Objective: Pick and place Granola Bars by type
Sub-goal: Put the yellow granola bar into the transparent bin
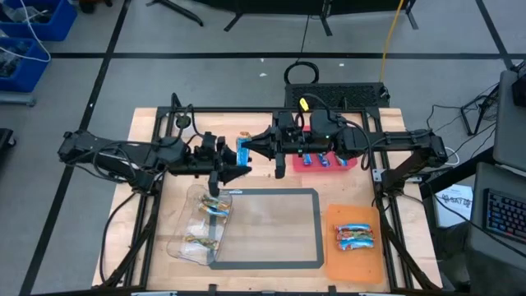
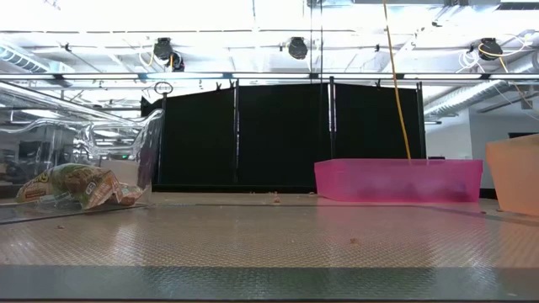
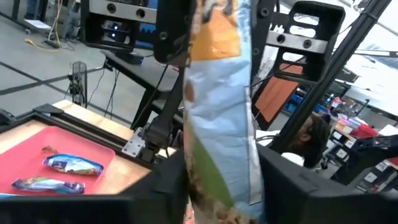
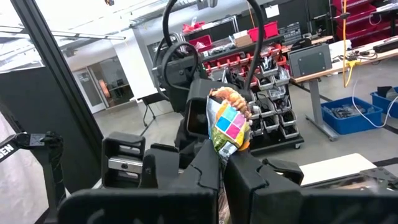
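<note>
**One bar, two grippers: mid-air transfer above the back of the worktop**

One Granola Bar (image 1: 242, 150) is held off the worktop (image 1: 164, 131), between the two arms where they meet.

- Left gripper (image 1: 233, 170): the fingers are narrow and stand open around the wrapper, still closing. In the left wrist view the bar fills the gap between them, but they do not grip it yet.
- Right gripper (image 1: 251, 148): the fingers are closed on the same bar from the opposite side.
- Long axis: it runs crosswise to the line of the two arms, and only the right gripper holds it so far.
- Wrapper: pale blue with orange and green patches. It reads blue from above.

Nearest tray: the red tray (image 1: 349, 164), just beside the right gripper, holds blue bars (image 1: 322, 160). The clear tray is judged the likely destination, and the left arm is nearer to it.

Next: the clear tray (image 1: 182, 238) on the left arm's side holds tan-green bars (image 1: 215, 205).

Farthest: the orange tray (image 1: 355, 263) at the front right holds multicoloured bars (image 1: 355, 237).
</note>
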You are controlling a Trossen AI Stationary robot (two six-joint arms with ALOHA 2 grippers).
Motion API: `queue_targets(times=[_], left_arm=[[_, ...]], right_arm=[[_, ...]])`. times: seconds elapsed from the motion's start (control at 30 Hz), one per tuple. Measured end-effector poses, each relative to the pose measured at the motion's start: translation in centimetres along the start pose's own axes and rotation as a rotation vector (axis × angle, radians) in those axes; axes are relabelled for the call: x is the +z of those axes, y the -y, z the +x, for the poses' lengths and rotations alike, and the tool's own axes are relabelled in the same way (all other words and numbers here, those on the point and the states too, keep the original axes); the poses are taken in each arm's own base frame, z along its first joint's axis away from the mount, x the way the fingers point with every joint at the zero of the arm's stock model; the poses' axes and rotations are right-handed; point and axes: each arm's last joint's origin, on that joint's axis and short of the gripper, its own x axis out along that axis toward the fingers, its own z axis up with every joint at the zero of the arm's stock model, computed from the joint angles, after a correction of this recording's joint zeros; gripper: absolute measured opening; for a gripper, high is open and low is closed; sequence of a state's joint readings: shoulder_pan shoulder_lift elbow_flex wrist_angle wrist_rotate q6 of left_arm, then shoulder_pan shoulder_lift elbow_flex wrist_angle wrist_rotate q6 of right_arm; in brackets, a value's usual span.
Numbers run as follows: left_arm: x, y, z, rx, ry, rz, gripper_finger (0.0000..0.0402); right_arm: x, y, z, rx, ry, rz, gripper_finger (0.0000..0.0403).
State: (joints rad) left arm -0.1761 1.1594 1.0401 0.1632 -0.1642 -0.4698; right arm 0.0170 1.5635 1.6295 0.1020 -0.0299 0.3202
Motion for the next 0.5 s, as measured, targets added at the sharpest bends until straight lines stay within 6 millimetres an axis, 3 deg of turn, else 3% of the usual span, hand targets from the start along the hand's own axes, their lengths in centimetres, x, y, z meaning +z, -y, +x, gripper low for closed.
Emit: queue_targets(times=[0.23, 0.5], left_arm=[[0.12, 0.05, -0.10, -0.006, 0.006, 0.005, 0.0034], [0.30, 0.15, -0.10, -0.019, 0.022, 0.011, 0.0027]], right_arm=[[0.00, 0.01, 0.00, -0.001, 0.000, 0.005, 0.0002], [-0.07, -0.04, 0.00, 0.028, -0.014, -0.045, 0.0071]])
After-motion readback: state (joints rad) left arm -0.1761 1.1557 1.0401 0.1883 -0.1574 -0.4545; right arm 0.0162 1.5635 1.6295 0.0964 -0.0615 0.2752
